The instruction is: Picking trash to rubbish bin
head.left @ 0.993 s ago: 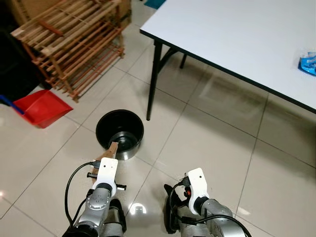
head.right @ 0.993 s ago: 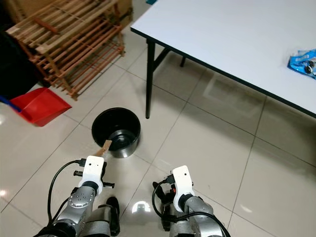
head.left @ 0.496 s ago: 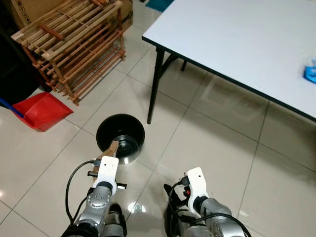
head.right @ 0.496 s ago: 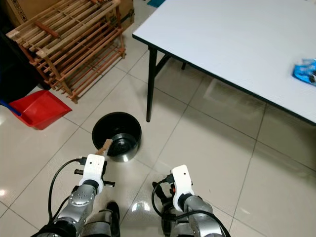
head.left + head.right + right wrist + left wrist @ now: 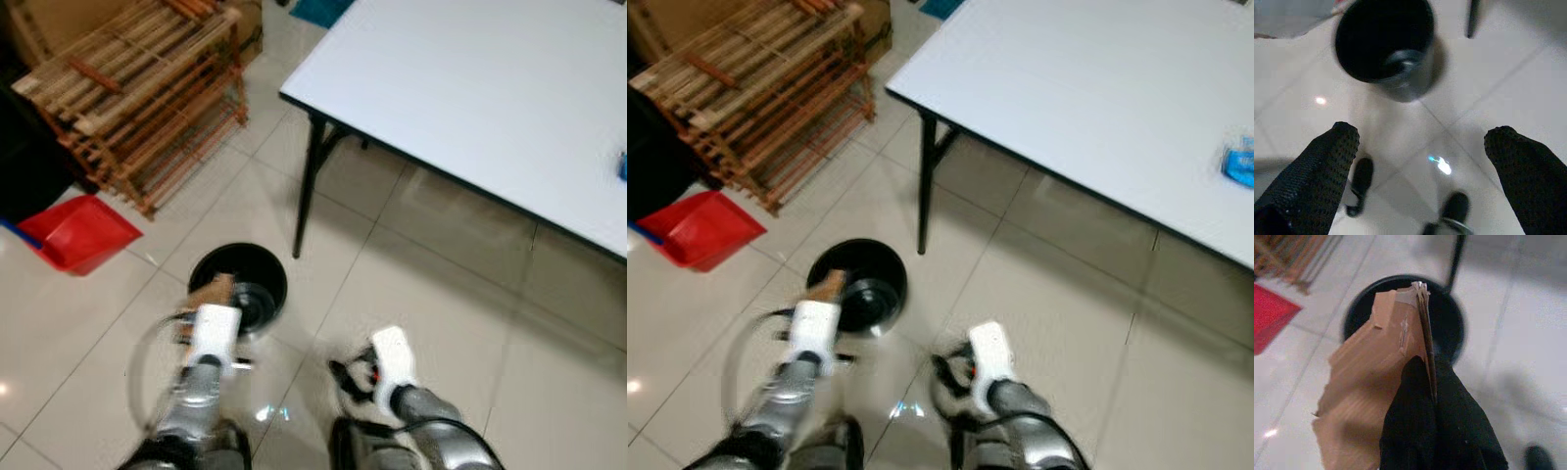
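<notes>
A round black rubbish bin (image 5: 239, 284) stands on the tiled floor beside the table leg. My left gripper (image 5: 1426, 382) is shut on a torn piece of brown cardboard (image 5: 1376, 372), held low and just short of the bin's near rim; the cardboard (image 5: 212, 292) pokes up ahead of the left arm. The bin (image 5: 1400, 308) lies right behind the cardboard in the left wrist view. My right gripper (image 5: 1420, 147) is open with nothing between its fingers, above the floor to the right of the bin (image 5: 1386, 44).
A white table (image 5: 490, 88) with a black leg (image 5: 307, 186) stands ahead on the right, a blue packet (image 5: 1239, 162) on it. A wooden slatted rack (image 5: 137, 88) and a red dustpan (image 5: 73, 233) are at the left. My feet (image 5: 1362, 178) stand on glossy tiles.
The head views have shifted and blurred as the camera moves. The bin sits slightly lower in frame. Both grippers keep their states, the left still clamped on the cardboard.
</notes>
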`<state>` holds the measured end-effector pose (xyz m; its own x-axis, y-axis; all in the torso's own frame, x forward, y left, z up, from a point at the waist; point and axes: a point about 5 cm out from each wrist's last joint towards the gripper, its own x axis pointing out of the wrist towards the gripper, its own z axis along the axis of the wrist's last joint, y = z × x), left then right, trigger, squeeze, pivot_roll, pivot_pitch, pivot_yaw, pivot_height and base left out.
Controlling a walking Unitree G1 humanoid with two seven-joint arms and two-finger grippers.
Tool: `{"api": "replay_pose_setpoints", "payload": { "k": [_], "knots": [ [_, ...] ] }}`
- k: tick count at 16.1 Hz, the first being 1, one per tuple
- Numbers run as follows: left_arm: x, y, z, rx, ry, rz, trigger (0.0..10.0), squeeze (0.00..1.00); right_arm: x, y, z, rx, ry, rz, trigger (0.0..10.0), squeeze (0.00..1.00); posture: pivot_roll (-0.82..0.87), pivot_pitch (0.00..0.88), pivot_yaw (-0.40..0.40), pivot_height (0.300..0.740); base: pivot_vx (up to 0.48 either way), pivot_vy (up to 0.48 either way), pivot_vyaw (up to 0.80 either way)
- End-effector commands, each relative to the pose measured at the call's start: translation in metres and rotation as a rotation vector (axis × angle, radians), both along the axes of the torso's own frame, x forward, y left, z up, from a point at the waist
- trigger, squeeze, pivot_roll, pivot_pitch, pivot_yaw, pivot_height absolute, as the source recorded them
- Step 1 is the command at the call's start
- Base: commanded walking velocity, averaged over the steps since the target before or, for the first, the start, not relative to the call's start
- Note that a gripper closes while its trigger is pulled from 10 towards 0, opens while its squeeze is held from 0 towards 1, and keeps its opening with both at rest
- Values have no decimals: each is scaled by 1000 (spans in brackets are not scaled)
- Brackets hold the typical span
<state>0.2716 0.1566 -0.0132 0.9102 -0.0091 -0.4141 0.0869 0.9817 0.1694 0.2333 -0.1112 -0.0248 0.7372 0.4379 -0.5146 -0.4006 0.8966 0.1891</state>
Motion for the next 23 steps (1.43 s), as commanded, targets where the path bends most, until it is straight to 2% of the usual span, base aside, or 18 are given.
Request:
{"api": "replay_pose_setpoints", "payload": {
  "k": [1,19,23],
  "knots": [
    [-10,14,-9,25,41,34,10000,0,-4,8,-3,25,19,-6,10000,0,-30,278,-78,740,364,0,0],
    [-7,6,-8,11,43,18,10000,0,0,8,-2,27,12,5,10000,0,-42,286,-85,740,326,0,0],
    [-10,4,-11,6,60,5,10000,0,0,9,-2,29,9,-4,10000,0,-44,293,-78,740,64,0,0]
  ]
}}
